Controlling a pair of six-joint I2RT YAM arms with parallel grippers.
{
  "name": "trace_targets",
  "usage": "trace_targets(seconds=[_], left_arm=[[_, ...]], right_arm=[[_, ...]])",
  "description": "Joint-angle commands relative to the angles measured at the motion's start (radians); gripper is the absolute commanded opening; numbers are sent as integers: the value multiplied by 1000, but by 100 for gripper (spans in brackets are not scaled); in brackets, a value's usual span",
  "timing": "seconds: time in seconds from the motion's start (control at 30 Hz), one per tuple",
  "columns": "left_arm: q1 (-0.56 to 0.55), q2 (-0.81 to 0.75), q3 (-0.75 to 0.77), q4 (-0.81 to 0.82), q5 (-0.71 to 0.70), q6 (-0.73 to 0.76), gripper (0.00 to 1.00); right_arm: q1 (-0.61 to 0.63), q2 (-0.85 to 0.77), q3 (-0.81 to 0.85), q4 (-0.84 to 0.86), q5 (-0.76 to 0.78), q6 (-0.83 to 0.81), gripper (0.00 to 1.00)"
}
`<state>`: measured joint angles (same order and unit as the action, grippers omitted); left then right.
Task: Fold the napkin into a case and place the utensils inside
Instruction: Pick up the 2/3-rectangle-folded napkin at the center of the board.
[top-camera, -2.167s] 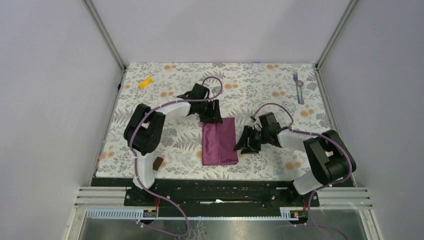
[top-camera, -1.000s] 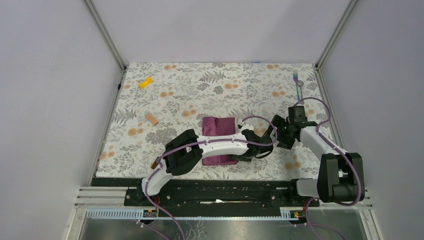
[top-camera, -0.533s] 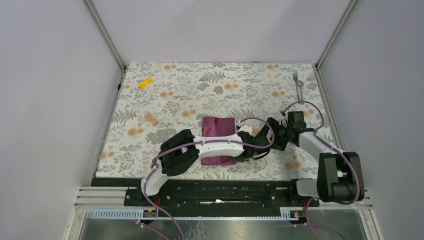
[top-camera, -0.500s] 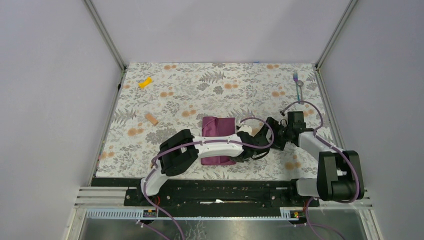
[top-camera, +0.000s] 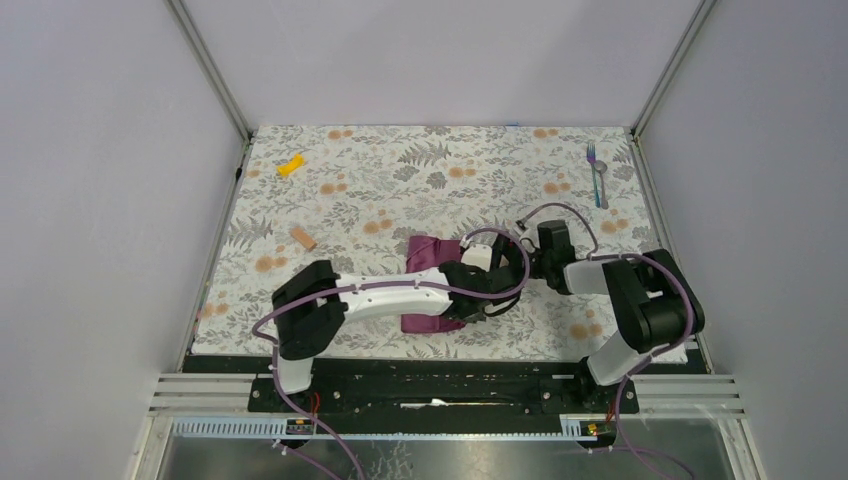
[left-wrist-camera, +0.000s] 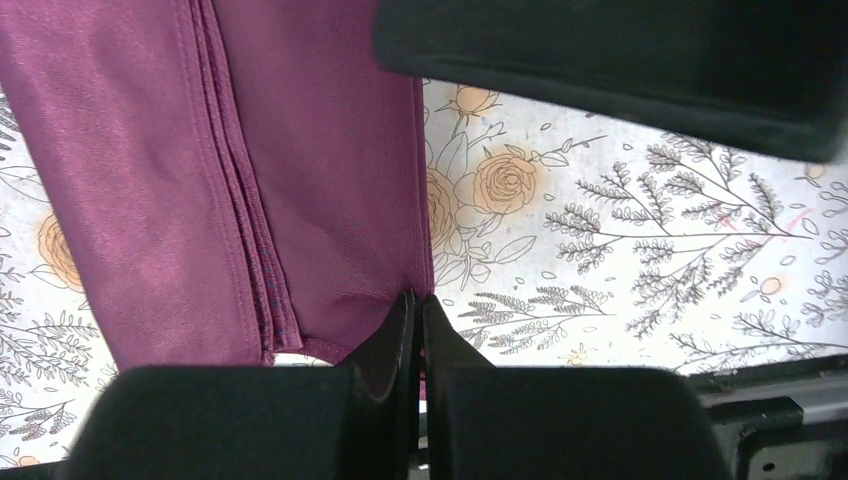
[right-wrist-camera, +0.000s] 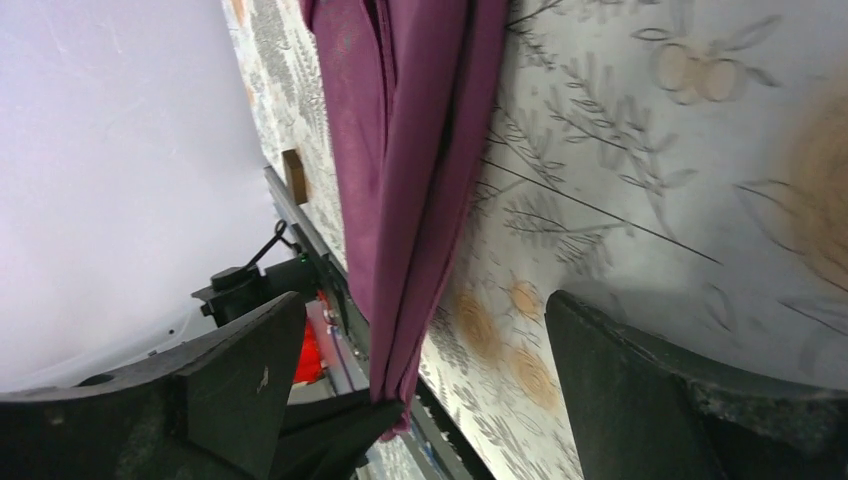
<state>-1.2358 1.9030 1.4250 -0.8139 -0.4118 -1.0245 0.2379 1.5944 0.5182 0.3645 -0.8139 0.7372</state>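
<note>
Bits of clutter lay left of the napkin (top-camera: 430, 252): a yellow piece (top-camera: 290, 166) far off and a brown block (top-camera: 302, 238) closer in. The napkin itself lay flat on the flowery table (top-camera: 400, 180), folded into a long shape with several thin layers showing along one side.

It looked soft, light and floppy. I think it would bend and droop when lifted, and the layers could slip apart. The best place to hold it seemed to be right at an edge or corner, with all the layers pinched together.

At the napkin's near right corner, the left gripper (left-wrist-camera: 413, 300) was squeezed tight on the cloth, and little wrinkles ran out from the pinch. Just right of the napkin, the right gripper (right-wrist-camera: 425, 298) had its fingers spread wide with nothing in them, facing the napkin's long side.

Far to the right of the napkin, near the back, lay the utensils (top-camera: 596, 176), side by side. They looked thin, hard and smooth, so they might slide. Gripping across the handle seemed safest.
</note>
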Motion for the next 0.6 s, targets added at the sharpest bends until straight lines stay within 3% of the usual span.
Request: trace_targets(seconds=[0.0, 0.1, 0.3, 0.57], left_arm=[[4, -70, -35, 54, 3, 15, 0], [4, -76, -46, 63, 7, 19, 0], [4, -86, -62, 87, 23, 24, 0], [4, -105, -64, 97, 23, 30, 0]], right_arm=[[59, 67, -6, 201, -15, 137, 94], [61, 102, -9, 259, 2, 165, 90], [61, 183, 27, 302, 10, 177, 72], [61, 247, 51, 358, 14, 185, 62]])
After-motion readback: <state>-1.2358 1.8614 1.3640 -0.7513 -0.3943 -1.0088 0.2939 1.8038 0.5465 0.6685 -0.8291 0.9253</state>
